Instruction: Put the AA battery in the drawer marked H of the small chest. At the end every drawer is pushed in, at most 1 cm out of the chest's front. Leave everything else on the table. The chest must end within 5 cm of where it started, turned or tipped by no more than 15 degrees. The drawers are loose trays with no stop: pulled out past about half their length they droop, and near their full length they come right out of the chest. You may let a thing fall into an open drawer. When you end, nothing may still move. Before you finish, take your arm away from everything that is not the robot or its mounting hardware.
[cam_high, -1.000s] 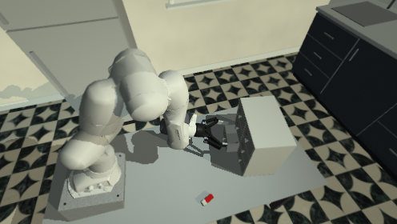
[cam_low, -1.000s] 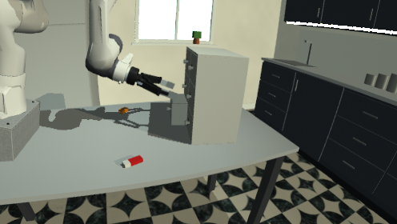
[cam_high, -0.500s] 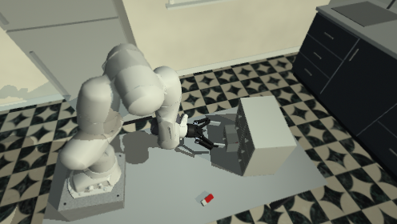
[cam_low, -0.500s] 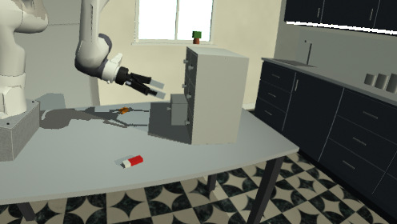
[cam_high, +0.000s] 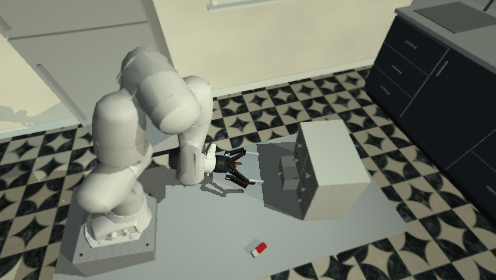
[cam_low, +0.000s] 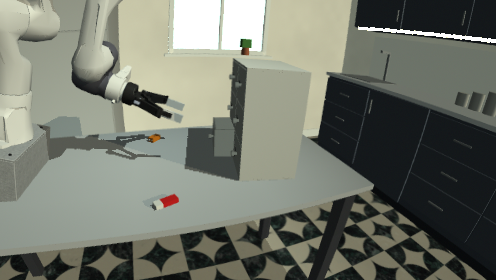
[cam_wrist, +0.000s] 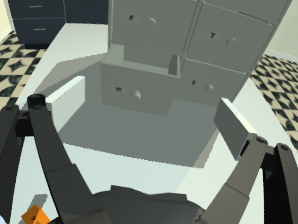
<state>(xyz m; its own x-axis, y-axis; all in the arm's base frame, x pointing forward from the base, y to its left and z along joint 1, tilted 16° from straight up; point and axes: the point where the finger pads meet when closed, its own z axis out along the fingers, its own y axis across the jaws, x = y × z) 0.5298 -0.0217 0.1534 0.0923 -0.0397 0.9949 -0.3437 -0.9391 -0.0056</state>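
The chest (cam_high: 335, 155) (cam_low: 272, 120) (cam_wrist: 165, 40) stands upright on the table. Its lower drawer marked H (cam_high: 287, 181) (cam_low: 223, 142) (cam_wrist: 155, 95) is pulled partway out and looks level. The other drawers in view look flush. My gripper (cam_high: 254, 168) (cam_low: 175, 111) (cam_wrist: 151, 99) is wide open with nothing between its fingers. It hangs in front of the chest, above the table and back from drawer H, touching nothing. The AA battery does not show in any view. Most of the inside of drawer H is hidden behind its front panel.
A red-and-white block (cam_high: 261, 247) (cam_low: 170, 201) lies near the table's front edge. A small orange thing (cam_high: 237, 164) (cam_low: 154, 138) (cam_wrist: 36, 215) lies on the table (cam_high: 200, 240) (cam_low: 100, 200) below and behind the fingers. Drawer S (cam_wrist: 225, 84) sits beside drawer H.
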